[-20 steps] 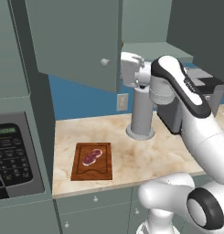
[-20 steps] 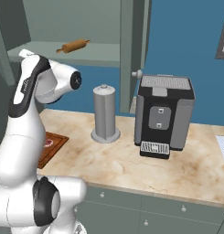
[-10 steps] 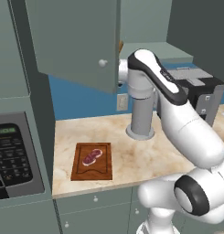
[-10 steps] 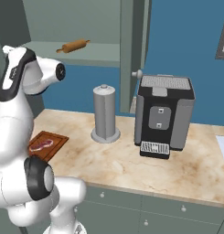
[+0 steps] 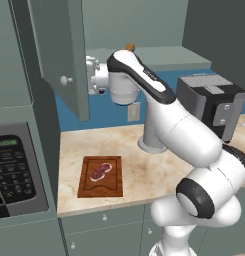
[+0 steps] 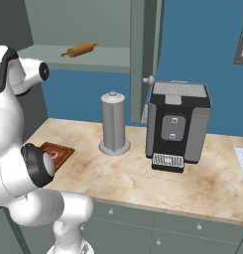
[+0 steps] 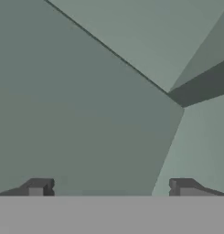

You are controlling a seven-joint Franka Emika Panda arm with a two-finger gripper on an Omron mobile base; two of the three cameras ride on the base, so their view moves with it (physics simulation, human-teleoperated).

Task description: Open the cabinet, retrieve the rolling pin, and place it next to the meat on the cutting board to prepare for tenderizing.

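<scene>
Hidden and cropped from my seat

At upper centre of the left base view my arm hides all but one rolling pin (image 5: 129,47) end; lower left in the right view it covers most of the cutting board (image 6: 61,151).

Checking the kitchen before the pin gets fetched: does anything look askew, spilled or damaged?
Nothing stands out. Both cabinet doors hang open, the rolling pin lies on the shelf, and the meat sits flat on the cutting board. The open gripper holds nothing.
</scene>
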